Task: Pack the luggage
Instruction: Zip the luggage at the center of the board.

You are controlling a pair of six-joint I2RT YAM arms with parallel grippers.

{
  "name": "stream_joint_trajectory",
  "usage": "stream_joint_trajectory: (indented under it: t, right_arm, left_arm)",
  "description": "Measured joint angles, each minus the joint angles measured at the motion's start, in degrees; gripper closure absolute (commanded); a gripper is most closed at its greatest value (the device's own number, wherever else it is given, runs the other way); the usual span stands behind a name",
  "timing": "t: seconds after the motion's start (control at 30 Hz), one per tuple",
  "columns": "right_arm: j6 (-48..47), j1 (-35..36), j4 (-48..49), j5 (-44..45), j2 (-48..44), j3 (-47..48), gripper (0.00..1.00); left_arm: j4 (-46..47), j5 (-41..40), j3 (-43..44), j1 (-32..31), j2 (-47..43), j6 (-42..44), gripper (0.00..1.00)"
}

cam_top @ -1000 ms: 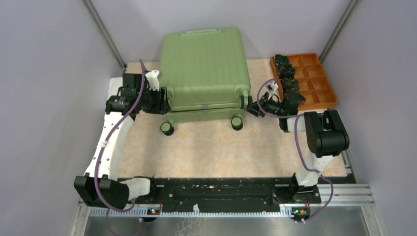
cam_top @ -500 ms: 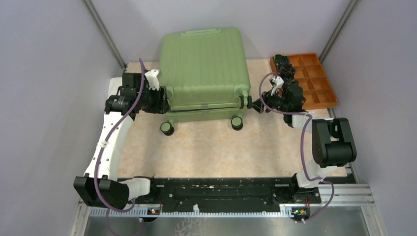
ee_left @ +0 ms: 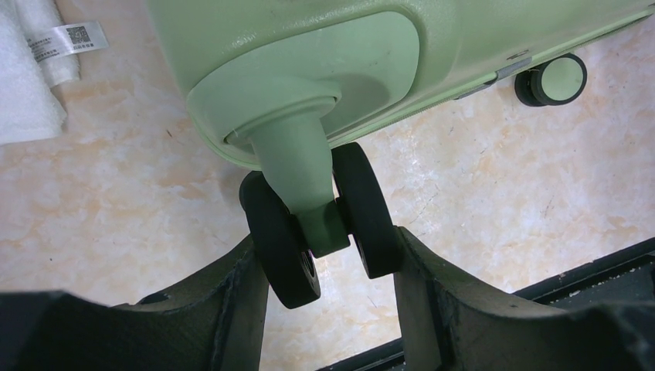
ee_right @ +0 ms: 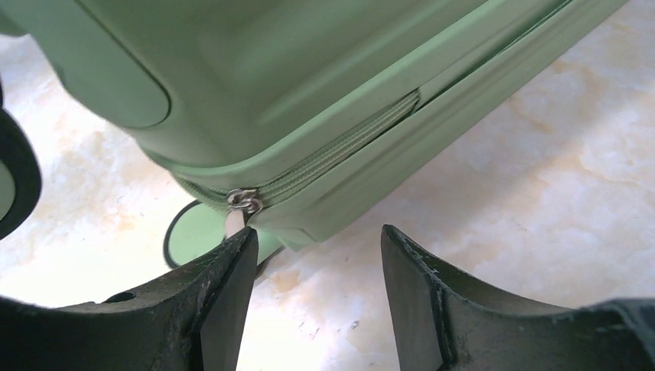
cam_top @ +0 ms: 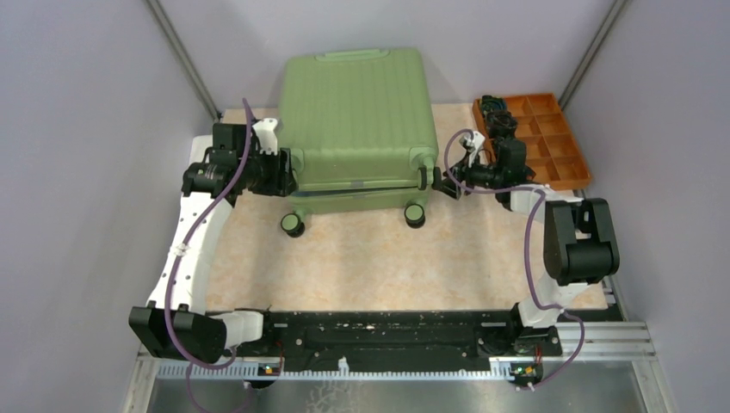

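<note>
1. At the left, the left gripper (ee_left: 324,239) is closed about halfway on the double wheel (ee_left: 363,216) at the near left corner of the luggage (cam_top: 355,112); both fingers seem to press on the black tyres
2. In the middle, the luggage lies flat on the table (cam_top: 387,258), toward the back, with its ribbed shell up. The lid is down, so the inside is hidden and I cannot tell what is packed
3. Its long axis runs from near to far: the wheels point to the arms and the top handle (cam_top: 351,56) points to the back wall
4. At the near right corner, the right gripper (ee_right: 317,233) is open and holds nothing; the zipper slider (ee_right: 244,201) sits just beside one fingertip, not between the jaws
5. I judge that the filling is done and the closing is the step in hand: the zipper probably has yet to be pulled around the shell
6. At the far right, the orange tray (cam_top: 559,181) stands apart from the luggage, with dark items in its left compartments
</note>
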Motion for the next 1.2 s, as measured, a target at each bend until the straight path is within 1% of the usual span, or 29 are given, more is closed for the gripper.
stream_joint_trajectory:
  t: [0.17,0.37,0.53,0.7,0.83,0.87,0.97,1.13,1.2]
  right_arm:
    - [-2.2,0.0,-4.0,-4.0,0.1,0.4,0.41]
    - [-2.9,0.1,-6.8,-6.8,0.4,0.8,0.41]
    - [-2.4,0.1,-6.3,-7.7,2.1,2.2,0.44]
    - [-1.2,0.4,-5.0,-8.3,4.2,3.5,0.51]
    - [-1.0,0.5,-5.5,-10.0,5.8,5.5,0.53]
    - [-0.9,0.5,-5.6,-10.5,6.1,5.7,0.56]
    - [0.1,0.5,-5.2,-12.0,6.6,5.8,0.69]
    - [0.3,0.6,-5.7,-13.4,6.6,5.9,0.98]
    - [0.4,0.7,-5.7,-13.3,6.6,5.8,1.00]
  left_arm:
    - [-0.2,0.0,0.0,0.0,0.2,0.0,1.00]
    - [-0.2,0.0,0.0,0.0,0.2,0.0,1.00]
    - [-0.2,0.0,0.0,0.0,0.2,0.1,1.00]
    - [-0.2,0.0,0.0,0.0,0.2,0.2,1.00]
    - [-0.3,0.0,0.1,0.0,0.2,0.2,1.00]
    - [-0.4,0.0,0.2,0.0,0.2,0.2,1.00]
    - [-0.6,0.0,0.5,0.0,0.3,0.2,1.00]
    - [-0.7,-0.1,0.8,0.0,0.6,0.5,1.00]
    - [-0.7,-0.1,0.9,0.0,0.6,0.5,1.00]
